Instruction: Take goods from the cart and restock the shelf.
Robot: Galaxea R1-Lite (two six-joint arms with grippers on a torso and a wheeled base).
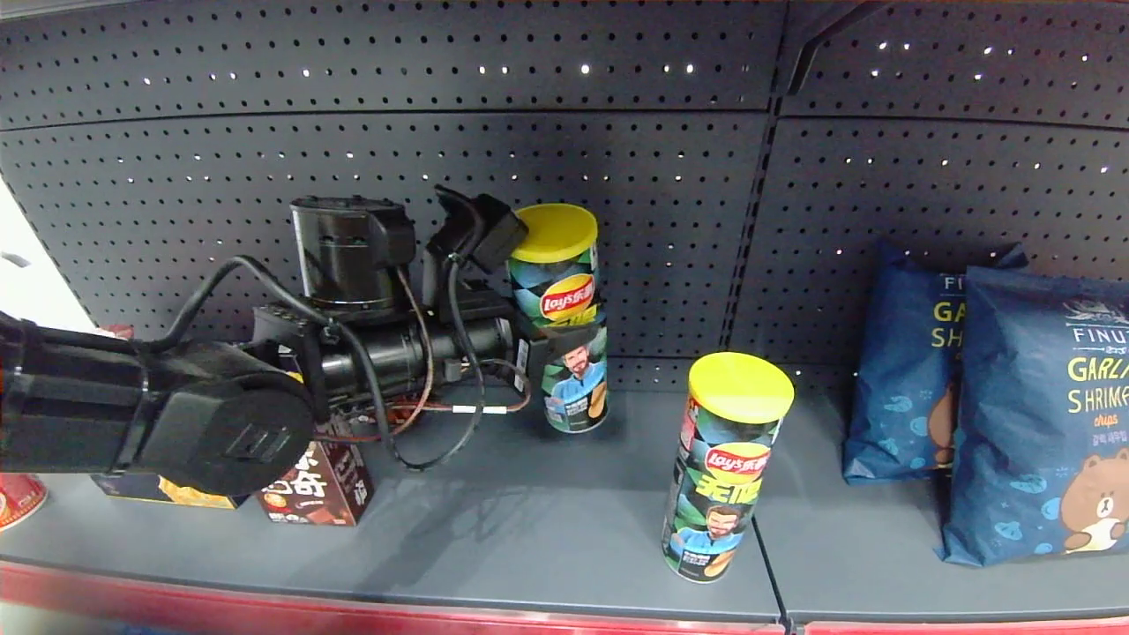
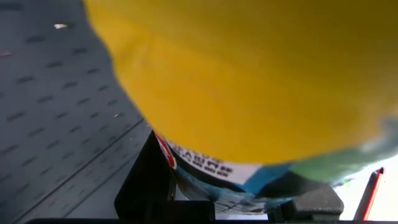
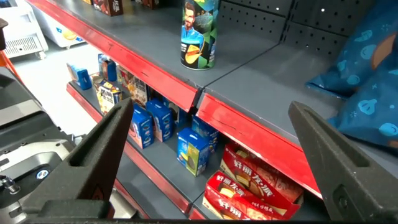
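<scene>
One chip can with a yellow lid stands on the grey shelf (image 1: 529, 538), and another is held above it. The rear can (image 1: 564, 291) is well in front of the pegboard back panel, and my left gripper (image 1: 569, 339) is shut on its middle from the left. In the left wrist view its yellow lid (image 2: 249, 74) looms large, with the can body (image 2: 211, 174) between black fingers (image 2: 143, 186). The front can (image 1: 728, 467) stands free near the shelf's front edge and appears as the can (image 3: 199, 34) in the right wrist view. My right gripper (image 3: 211, 109) hangs open and empty, in front of and a little above that shelf edge.
Blue snack bags (image 1: 1032, 414) lean at the shelf's right. Small brown boxes (image 1: 322, 485) and a red cup (image 1: 18, 498) sit at the left under my arm. The red shelf lip (image 3: 249, 124) overhangs lower shelves stocked with blue boxes (image 3: 193, 149) and red packs (image 3: 249, 186).
</scene>
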